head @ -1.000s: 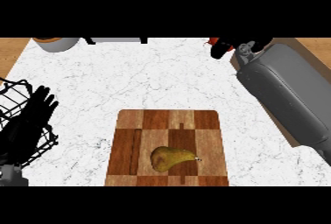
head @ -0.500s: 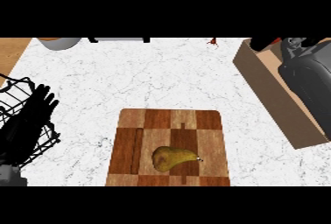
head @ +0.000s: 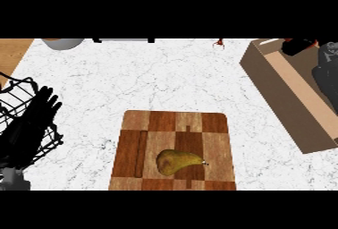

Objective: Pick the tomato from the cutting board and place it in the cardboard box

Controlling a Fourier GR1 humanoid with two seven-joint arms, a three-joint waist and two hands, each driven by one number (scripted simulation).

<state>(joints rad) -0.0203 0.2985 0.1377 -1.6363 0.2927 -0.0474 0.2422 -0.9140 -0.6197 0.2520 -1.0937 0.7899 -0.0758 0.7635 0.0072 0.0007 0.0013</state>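
Note:
A wooden cutting board (head: pixel 198 129) lies at the front centre of the marble counter. On it rests a yellow-green pear (head: pixel 177 161); no tomato shows on the board. The open cardboard box (head: pixel 290 94) stands along the right side. My right hand (head: pixel 300 45) is at the top right corner above the box's far end, mostly cut off by the picture edge, with its grey forearm (head: pixel 328 71) beside the box. It holds a red tomato, only partly in view. My left hand (head: pixel 34 118) rests open at the left edge, fingers up.
A black wire rack (head: pixel 19 91) stands at the left edge behind my left hand. A grey bowl (head: pixel 63 43) and a small red object (head: pixel 218 43) sit at the counter's far edge. A wooden surface (head: pixel 13 49) adjoins the far left corner.
My right forearm has swung right and away, from lying across the box to the top right corner, uncovering the box. The left hand, board and pear have not moved.

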